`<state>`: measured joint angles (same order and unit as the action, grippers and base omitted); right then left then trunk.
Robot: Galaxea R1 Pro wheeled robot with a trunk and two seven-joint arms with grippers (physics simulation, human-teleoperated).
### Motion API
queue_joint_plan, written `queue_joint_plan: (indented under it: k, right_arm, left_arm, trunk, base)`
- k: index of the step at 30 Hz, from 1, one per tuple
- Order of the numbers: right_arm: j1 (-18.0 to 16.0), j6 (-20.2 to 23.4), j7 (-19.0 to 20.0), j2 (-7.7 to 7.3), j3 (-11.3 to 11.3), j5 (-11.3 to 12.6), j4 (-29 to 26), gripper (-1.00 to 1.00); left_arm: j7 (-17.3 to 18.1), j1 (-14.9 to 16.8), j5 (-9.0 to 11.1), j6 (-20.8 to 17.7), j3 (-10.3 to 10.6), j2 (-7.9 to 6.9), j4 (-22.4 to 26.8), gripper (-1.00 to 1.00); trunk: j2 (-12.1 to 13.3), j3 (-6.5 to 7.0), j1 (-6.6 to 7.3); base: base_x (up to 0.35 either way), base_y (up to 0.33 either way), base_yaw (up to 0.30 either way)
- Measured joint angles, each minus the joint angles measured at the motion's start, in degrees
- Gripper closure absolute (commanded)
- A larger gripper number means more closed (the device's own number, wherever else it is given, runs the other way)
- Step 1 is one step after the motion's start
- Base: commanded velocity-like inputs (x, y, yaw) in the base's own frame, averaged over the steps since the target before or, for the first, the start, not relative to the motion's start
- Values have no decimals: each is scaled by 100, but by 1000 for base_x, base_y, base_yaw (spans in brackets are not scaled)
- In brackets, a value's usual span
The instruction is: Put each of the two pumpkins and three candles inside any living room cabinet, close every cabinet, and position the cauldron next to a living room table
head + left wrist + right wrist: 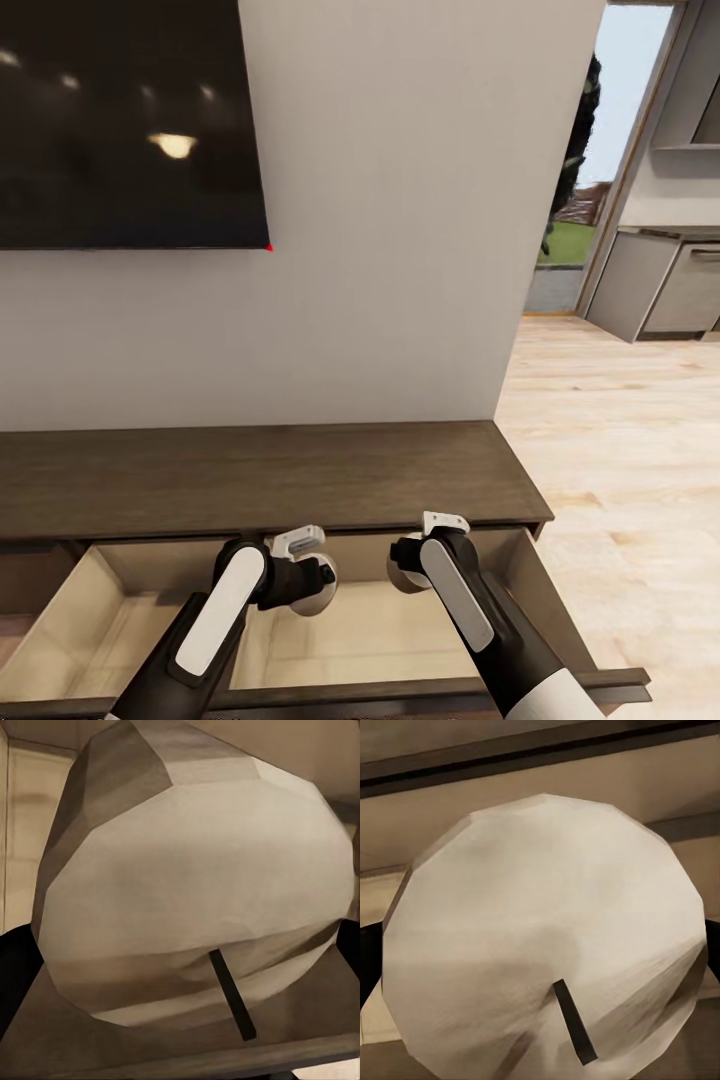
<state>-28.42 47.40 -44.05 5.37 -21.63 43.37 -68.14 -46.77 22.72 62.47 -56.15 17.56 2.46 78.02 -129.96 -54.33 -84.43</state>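
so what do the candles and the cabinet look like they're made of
Candles: probably wax, matte pale grey-white, faceted, each with a dark wick. Cabinet: looks like dark-brown wood with visible grain on its flat top; the open drawer inside is pale beige and smooth.

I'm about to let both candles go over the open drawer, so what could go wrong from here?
1. The left gripper holds its candle tilted above the drawer; released like this, it may roll rather than stand.
2. The right gripper with its candle sits close to the drawer's back edge under the cabinet top; lifting carelessly could bump it.
3. The two grippers are close together and could collide.
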Motion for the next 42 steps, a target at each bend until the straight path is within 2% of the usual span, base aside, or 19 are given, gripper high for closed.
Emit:
queue_joint_plan:
  k: [9,13,17,20,22,25,33,42]
  right_arm:
    - [-44,11,28,0,-25,7,147,100]
    - [-202,7,34,0,-272,28,479,100]
    - [-275,-217,230,1,-359,20,702,100]
    - [-301,-260,326,0,-365,1,733,100]
    - [-305,-270,343,0,-366,-13,748,100]
    - [-307,-279,356,0,-366,-26,818,100]
    - [-308,-442,360,-3,-366,-20,854,100]
    - [-308,-461,361,0,-366,-20,870,100]
  left_arm:
    - [0,0,8,1,0,7,-18,100]
    - [0,0,11,36,2,10,-61,100]
    - [0,5,9,176,12,50,-147,100]
    - [1,8,-209,202,16,154,-204,100]
    - [5,8,-474,208,14,196,-278,100]
    - [8,9,-591,393,15,212,-317,100]
    - [9,9,-620,490,16,211,-328,100]
    - [17,9,-619,492,16,211,-327,100]
  trunk:
    - [-361,-162,-198]
    - [-521,-234,-286]
    - [-682,-305,-374]
    - [-802,-359,-439]
    - [-882,-395,-483]
    - [-1003,-449,-549]
    - [-1324,-592,-725]
    - [-1337,-792,-749]
  base:
    - [0,0,0]
    - [0,0,0]
    - [0,0,0]
    - [0,0,0]
    - [0,0,0]
    - [0,0,0]
    - [0,0,0]
    - [0,0,0]
